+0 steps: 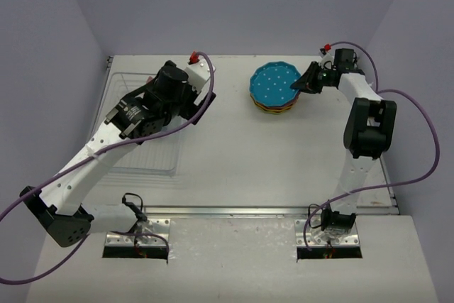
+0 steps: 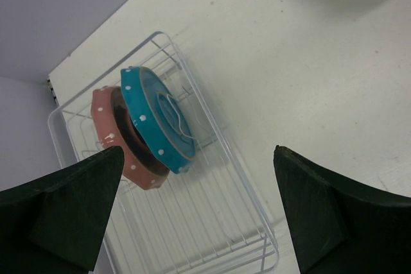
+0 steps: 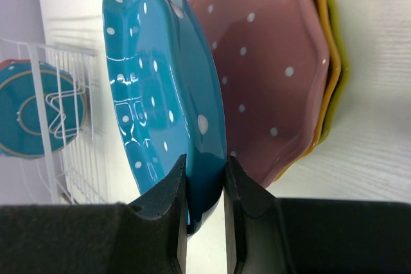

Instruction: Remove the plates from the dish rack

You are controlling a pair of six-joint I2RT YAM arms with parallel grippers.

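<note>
The dish rack (image 2: 212, 226) sits on the left side of the tabletop (image 1: 248, 161) and holds two plates, both standing on edge near its far end. A blue plate (image 2: 157, 120) with white dots leans against a pink plate (image 2: 112, 139), and the two touch face to back. The rest of the wire basket shows only its bare bars.

The left gripper (image 2: 198, 158) hangs above the rack with its fingers spread wide, holding nothing. The two plates lie below it and between its fingers in the wrist view.

The other plates are stacked well apart from the rack, on the far right part of the tabletop. A yellow-green plate (image 3: 340, 62) is at the bottom, an orange plate (image 3: 324, 43) lies on it, and a second pink plate (image 3: 263, 62) is on top of that. Over these sits a second blue plate (image 3: 160, 75), tilted, with its right edge lifted off the pink one. The right gripper (image 3: 205, 165) is clamped on that lifted rim, one finger on each face. From above, this blue plate (image 1: 275, 84) covers most of the stack.
</note>
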